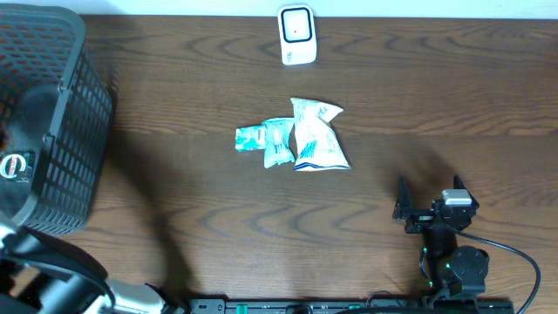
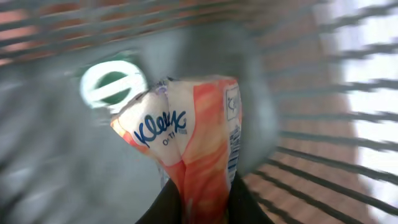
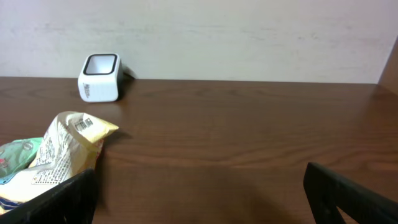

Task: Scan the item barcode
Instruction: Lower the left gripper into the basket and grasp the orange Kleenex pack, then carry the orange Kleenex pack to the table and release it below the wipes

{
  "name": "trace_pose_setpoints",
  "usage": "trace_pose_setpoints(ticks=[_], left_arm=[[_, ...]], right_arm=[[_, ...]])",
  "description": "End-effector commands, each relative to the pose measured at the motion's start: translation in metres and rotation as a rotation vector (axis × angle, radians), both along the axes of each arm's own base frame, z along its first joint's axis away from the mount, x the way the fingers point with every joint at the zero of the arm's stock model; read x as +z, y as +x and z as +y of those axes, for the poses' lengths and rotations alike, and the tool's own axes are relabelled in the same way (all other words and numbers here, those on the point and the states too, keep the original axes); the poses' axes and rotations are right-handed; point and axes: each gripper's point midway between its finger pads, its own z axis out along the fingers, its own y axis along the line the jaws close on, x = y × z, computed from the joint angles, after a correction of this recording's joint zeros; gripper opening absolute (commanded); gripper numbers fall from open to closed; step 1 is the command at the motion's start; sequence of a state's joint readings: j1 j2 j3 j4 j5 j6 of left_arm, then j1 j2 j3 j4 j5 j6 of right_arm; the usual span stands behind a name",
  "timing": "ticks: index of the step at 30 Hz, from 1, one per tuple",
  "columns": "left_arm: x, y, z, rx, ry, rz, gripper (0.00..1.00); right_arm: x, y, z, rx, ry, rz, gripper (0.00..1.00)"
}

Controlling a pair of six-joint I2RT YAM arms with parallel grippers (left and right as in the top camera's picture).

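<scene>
between the left gripper's (image 2: 208, 202) two dark fingers (image 2: 165, 208), in my left wrist view, sits the lower end of a soft kleenex pack (image 2: 199, 137); the jaws are clamped narrow on it. the pack is white and orange, with the brand name in blue script slanting up across its white upper left part. a barcode (image 2: 234, 146) runs as a thin strip down its right edge, and there is a small white panel above it. the wrapper looks crumpled and pinched in at the grip. its long axis runs from the jaws straight away from the camera, leaning slightly left at the far end, printed face towards the lens. the picture is smeared, so i can't read the fine print.

the pack is inside the black mesh basket (image 2: 323, 180); the bars cross the top and right side of the view. behind the pack's upper left corner is a round green-and-white label (image 2: 113, 84). from overhead the basket stands at the table's (image 1: 174, 201) left edge.

the right gripper (image 1: 429, 190) hangs over the table's near right part, jaws spread wide and holding nothing. at the table's middle lie a pale snack bag (image 1: 316, 135) and a teal packet (image 1: 266, 139), touching. the white scanner (image 1: 296, 35) stands at the far edge, well apart from the basket.
</scene>
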State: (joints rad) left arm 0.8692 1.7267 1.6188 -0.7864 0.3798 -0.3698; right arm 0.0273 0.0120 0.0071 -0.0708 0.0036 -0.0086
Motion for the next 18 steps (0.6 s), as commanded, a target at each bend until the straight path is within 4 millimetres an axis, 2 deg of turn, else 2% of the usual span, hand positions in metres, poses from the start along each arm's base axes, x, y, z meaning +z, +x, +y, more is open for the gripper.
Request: trace_pose_setpoints(ticks=[1,7,13,18], left_arm=[[0.044,0.024,-0.033,-0.142,-0.055,-0.21,0.07],[0.099,0.038,-0.066,-0.221,-0.038,-0.377,0.07],[0.15,0.06,-0.127,-0.435,0.014,-0.529,0.07],[0.169,0.07,-0.182,-0.611,0.088,-0.568,0.07]], right_arm=[[-0.001,0.0,0.0,0.0,-0.008,0.0,0.99],[-0.001,0.0,0.0,0.0,-0.008,0.0,0.99],[-0.001,0.0,0.0,0.0,-0.008,0.0,0.99],[-0.001,0.0,0.0,0.0,-0.008,0.0,0.99]])
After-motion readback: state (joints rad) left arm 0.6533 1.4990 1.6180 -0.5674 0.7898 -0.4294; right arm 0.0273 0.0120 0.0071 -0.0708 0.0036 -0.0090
